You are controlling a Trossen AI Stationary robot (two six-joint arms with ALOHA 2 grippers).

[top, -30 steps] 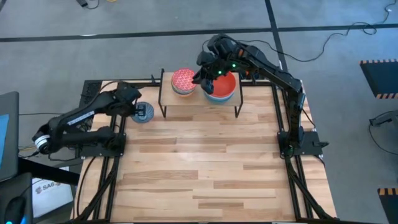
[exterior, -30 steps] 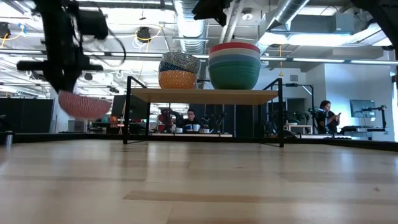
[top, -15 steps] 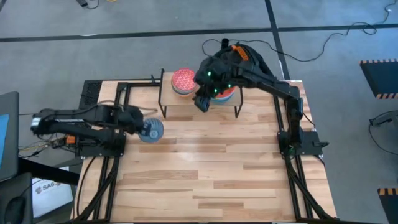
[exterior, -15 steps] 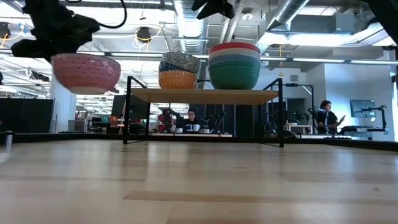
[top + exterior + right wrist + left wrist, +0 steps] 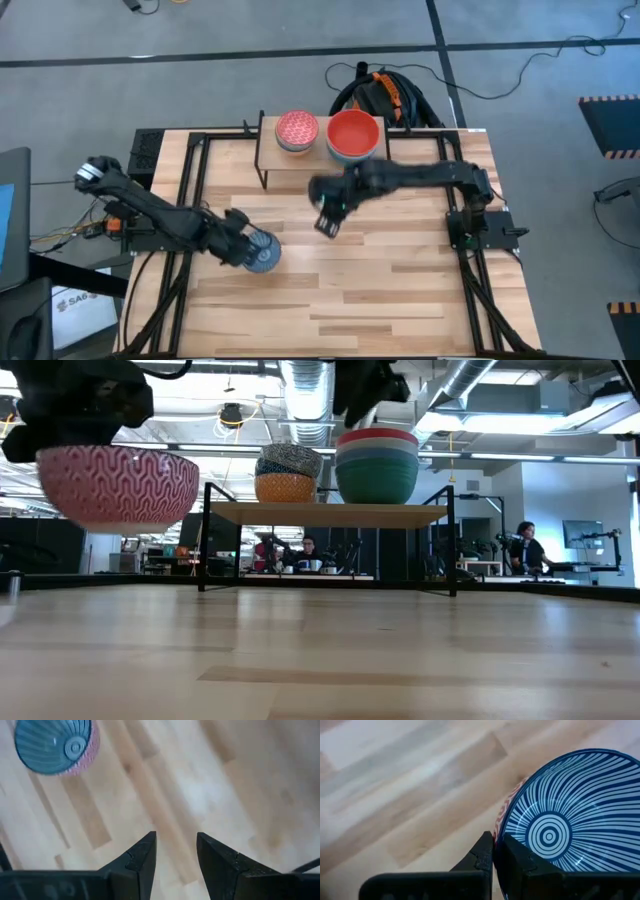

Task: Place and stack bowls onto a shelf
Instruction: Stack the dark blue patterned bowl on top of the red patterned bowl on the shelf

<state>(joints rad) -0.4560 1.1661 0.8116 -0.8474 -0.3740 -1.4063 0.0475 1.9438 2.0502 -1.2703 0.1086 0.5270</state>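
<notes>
A bowl, pink-patterned outside and blue-and-white striped inside, hangs in my left gripper over the table's near left. The low view shows this bowl clear of the tabletop. My right gripper is open and holds nothing, over bare wood in front of the shelf. Two stacks of bowls stand on the shelf board. The left stack has a patterned bowl on a yellow one. The right stack has a red bowl on top. My left gripper holds the bowl by its rim, one finger inside the bowl and one finger outside on the pink wall. The fingers slant down from above. The bowl is upright and lifted clear of the table.
The shelf's thin black legs stand at the table's far edge. Wide bare wood lies across the middle and near part. Black arm frames run along both sides. In the right wrist view the held bowl shows farther off.
My left gripper has carried the bowl from the table's far left corner toward the near edge and the middle, keeping it clear of the wood. My right gripper has left the red stack on the shelf and come down toward the near side, in front of the shelf.
</notes>
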